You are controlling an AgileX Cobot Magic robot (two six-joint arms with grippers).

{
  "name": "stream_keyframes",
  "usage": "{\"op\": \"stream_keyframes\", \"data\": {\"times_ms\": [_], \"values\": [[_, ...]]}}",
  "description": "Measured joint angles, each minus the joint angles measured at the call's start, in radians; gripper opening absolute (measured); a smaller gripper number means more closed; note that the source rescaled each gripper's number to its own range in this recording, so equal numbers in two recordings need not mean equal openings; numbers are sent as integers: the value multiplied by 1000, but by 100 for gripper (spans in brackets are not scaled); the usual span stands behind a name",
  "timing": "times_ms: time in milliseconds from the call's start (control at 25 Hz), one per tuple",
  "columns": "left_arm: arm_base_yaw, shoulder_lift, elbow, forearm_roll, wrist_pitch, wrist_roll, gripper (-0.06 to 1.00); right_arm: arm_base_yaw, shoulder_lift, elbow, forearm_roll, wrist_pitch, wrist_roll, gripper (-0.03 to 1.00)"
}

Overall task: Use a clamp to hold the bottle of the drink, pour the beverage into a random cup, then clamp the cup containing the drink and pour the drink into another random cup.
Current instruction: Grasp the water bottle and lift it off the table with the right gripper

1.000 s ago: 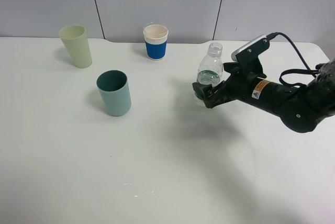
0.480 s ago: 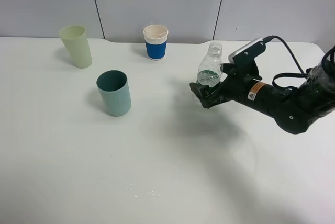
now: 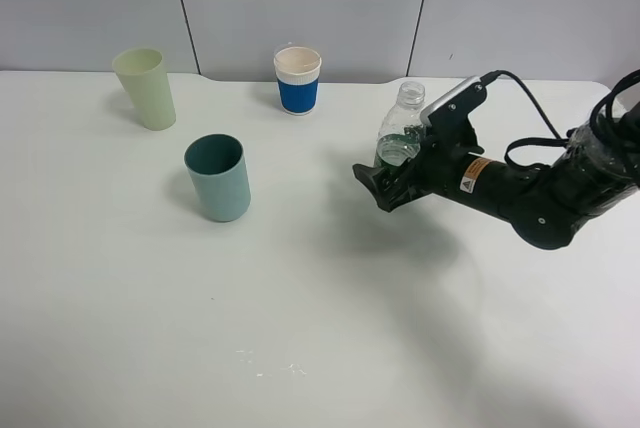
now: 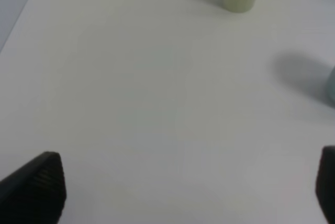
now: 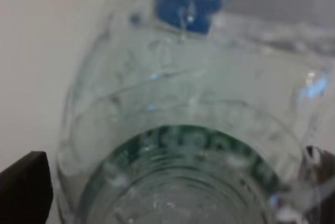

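A white table stands before a grey panelled wall. The right end effector brackets the lower body of the bottle, which stands upright, uncapped, right of centre; whether the fingers press it I cannot tell. Its arm reaches in low from the right. Left stands the teal cup, farther back the blue-sleeved paper cup, and far left the pale cup. The left end effector has its fingers wide apart above the table.

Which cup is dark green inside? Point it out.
The teal plastic tumbler; the pale yellow-green tapered cup and blue-sleeved paper cup are light inside.
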Motion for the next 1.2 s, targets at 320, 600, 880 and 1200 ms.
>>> {"op": "stream_keyframes", "data": {"times_ms": [320, 600, 880, 1200], "values": [[0, 0, 0, 0, 0, 0, 89, 0, 1, 0, -2, 5, 8, 0], [0, 0, 0, 0, 0, 0, 89, 0, 1, 0, -2, 12, 10, 0], [0, 0, 0, 0, 0, 0, 89, 0, -17, -1, -2, 49, 10, 0], [0, 0, 0, 0, 0, 0, 89, 0, -145, 0, 1, 232, 10, 0]]}}
